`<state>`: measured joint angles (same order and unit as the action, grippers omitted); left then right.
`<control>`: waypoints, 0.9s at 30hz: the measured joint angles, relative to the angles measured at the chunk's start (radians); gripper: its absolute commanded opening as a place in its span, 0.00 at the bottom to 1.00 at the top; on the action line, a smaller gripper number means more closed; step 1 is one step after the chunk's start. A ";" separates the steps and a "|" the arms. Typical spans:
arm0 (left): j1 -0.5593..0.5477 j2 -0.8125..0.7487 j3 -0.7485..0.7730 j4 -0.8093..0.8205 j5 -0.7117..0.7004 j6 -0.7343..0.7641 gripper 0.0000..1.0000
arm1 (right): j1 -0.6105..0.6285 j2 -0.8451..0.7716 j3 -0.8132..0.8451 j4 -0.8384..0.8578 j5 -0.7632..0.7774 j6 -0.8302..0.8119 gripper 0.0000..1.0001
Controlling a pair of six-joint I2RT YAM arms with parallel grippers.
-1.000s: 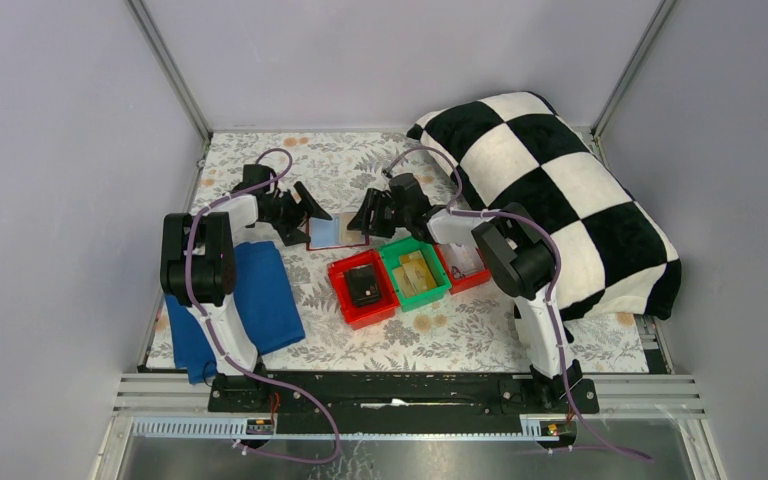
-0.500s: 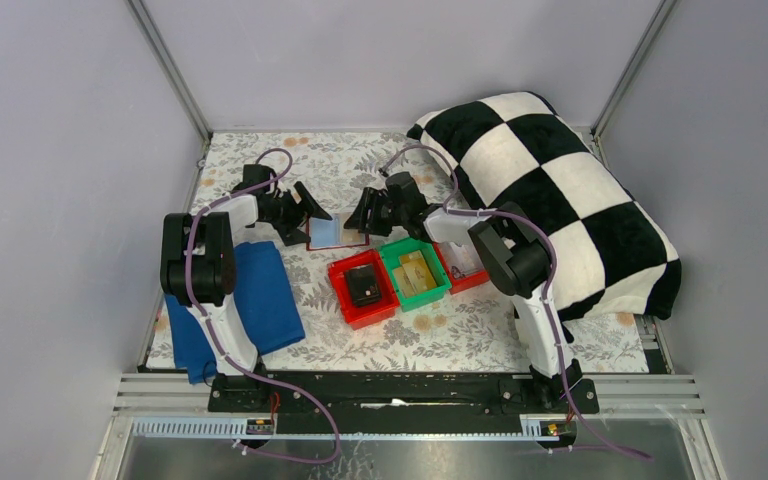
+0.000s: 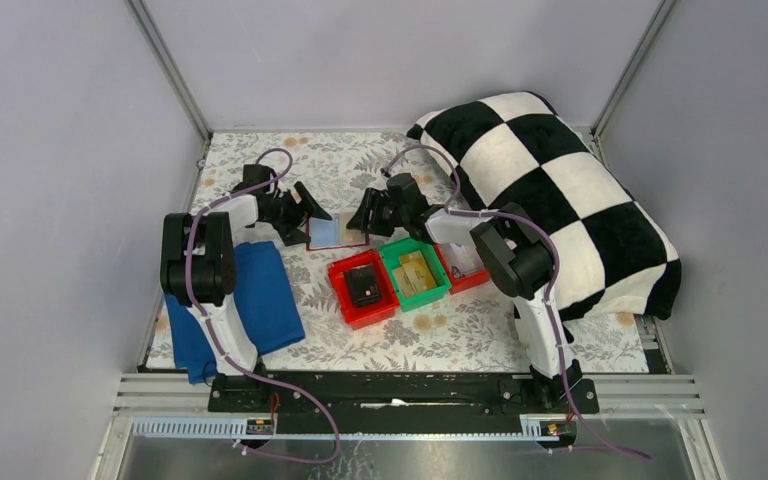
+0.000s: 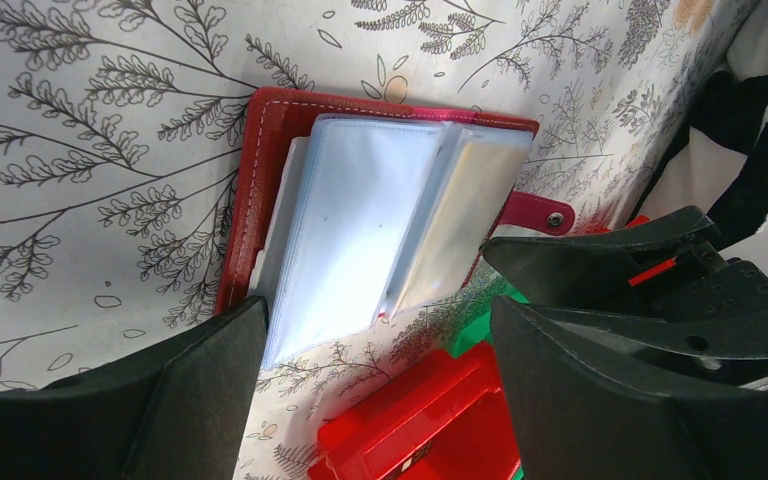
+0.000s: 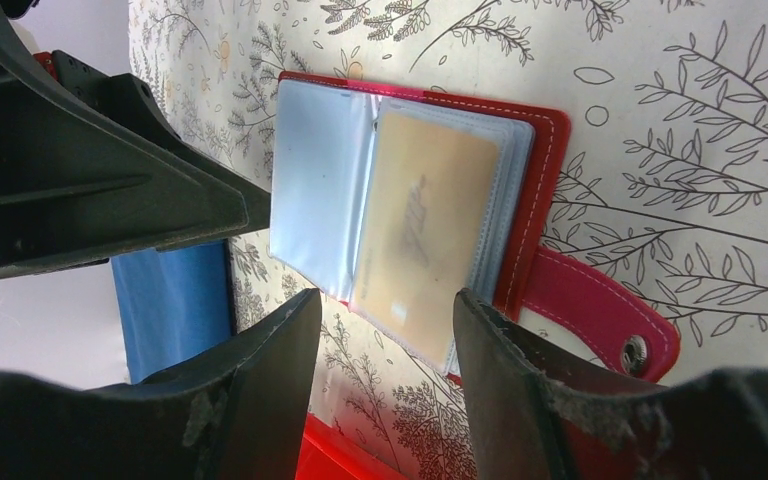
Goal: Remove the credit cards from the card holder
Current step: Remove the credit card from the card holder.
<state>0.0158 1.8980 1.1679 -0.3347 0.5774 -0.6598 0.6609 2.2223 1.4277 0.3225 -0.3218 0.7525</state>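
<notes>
The dark red card holder (image 3: 336, 233) lies open on the floral table between my two grippers. It also shows in the left wrist view (image 4: 260, 170) and the right wrist view (image 5: 548, 190). Pale blue-white leaves (image 4: 360, 220) fill it, and I cannot tell credit cards from sleeves there. A tan card (image 5: 425, 225) sits in one clear sleeve. The red strap tab (image 5: 600, 305) lies flat. My left gripper (image 3: 305, 213) (image 4: 375, 330) is open at the holder's left edge, one finger at its corner. My right gripper (image 3: 364, 220) (image 5: 385, 310) is open at the strap side. Both are empty.
A red bin (image 3: 345, 300) with a small black boxy object (image 3: 364, 284) and a green bin (image 3: 438, 280) with yellow-tan flat items stand just in front of the holder. Another red bin (image 3: 465, 265) sits by the right arm. A blue cloth (image 3: 260, 300) lies left, a checkered pillow (image 3: 550, 190) right.
The right gripper shifted a little toward the holder and back. The holder and the left gripper have not moved.
</notes>
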 measured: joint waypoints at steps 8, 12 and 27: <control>0.000 0.000 0.000 0.000 0.000 0.001 0.86 | 0.000 -0.006 -0.012 0.003 0.009 -0.001 0.59; 0.000 0.000 0.000 0.000 0.000 0.001 0.86 | 0.000 -0.006 -0.012 -0.002 0.007 -0.005 0.59; 0.000 0.000 0.000 0.000 0.001 0.001 0.86 | 0.000 0.010 0.006 -0.002 -0.039 0.013 0.59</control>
<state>0.0158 1.8980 1.1679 -0.3347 0.5781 -0.6590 0.6609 2.2322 1.4338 0.3210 -0.3603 0.7654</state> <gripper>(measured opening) 0.861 0.590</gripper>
